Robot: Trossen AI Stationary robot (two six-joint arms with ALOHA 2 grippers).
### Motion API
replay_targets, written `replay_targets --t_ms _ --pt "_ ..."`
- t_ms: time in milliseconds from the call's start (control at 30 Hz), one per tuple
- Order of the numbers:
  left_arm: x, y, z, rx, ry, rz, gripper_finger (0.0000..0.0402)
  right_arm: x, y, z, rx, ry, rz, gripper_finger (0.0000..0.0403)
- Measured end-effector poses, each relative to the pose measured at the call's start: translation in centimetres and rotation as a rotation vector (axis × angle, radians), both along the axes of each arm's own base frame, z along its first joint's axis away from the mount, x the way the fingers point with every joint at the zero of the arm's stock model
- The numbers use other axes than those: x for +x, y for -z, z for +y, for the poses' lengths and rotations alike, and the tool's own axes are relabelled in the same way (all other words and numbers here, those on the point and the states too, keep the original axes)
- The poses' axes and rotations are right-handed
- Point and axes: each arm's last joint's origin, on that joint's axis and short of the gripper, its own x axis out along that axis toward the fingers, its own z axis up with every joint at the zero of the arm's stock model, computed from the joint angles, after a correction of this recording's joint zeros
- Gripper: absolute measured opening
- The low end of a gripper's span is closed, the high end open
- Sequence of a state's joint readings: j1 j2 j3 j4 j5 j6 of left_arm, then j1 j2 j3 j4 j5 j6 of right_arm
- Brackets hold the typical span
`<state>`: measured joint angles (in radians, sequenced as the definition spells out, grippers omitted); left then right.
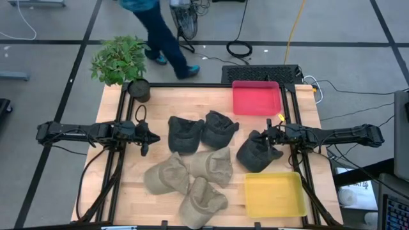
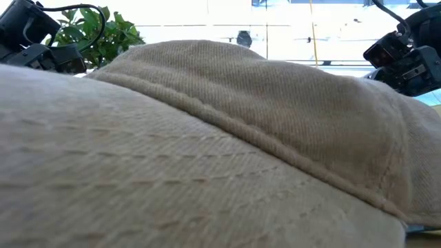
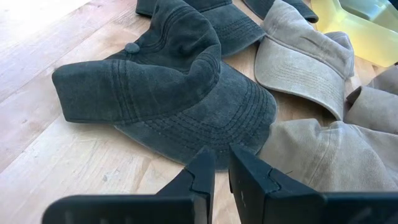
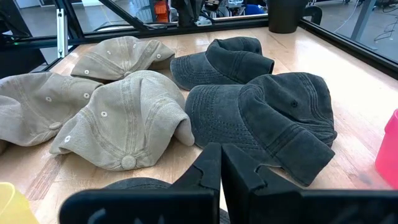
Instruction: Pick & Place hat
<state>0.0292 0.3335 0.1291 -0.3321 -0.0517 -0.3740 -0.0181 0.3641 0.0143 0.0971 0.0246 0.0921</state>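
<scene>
Hat [image 1: 258,154], dark grey washed cotton, sits crumpled beside the right pincer [image 1: 271,135].

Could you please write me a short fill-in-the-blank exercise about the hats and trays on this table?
1. The dark hats on the table number ____.
2. The tan hats number ____.
3. The yellow tray sits nearest the ____ gripper.
4. The tray at the far edge is ____.

Missing words: three; three; right; red
</scene>
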Motion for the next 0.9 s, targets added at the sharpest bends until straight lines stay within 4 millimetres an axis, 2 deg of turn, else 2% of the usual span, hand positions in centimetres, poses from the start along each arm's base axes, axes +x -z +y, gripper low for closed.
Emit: replay_targets --t_ms 267,400,700,900 --pt "0.0 0.0 0.0 0.002 0.001 0.0 0.0051 0.0 0.0 0.0 0.0 0.0 0.0 0.0" --pt "0.0 0.0 0.0 0.056 0.032 0.005 0.0051 0.0 0.0 0.0 0.0 0.0 0.0 0.0" --pt "0.0 -0.01 0.0 0.019 0.01 0.001 0.0051 0.0 0.0 0.0 0.0 0.0 0.0 0.0" --pt "0.37 -0.69 0.02 0.026 0.01 -0.079 0.0051 0.02 -0.06 0.0 0.0 0.0 -0.006 0.0"
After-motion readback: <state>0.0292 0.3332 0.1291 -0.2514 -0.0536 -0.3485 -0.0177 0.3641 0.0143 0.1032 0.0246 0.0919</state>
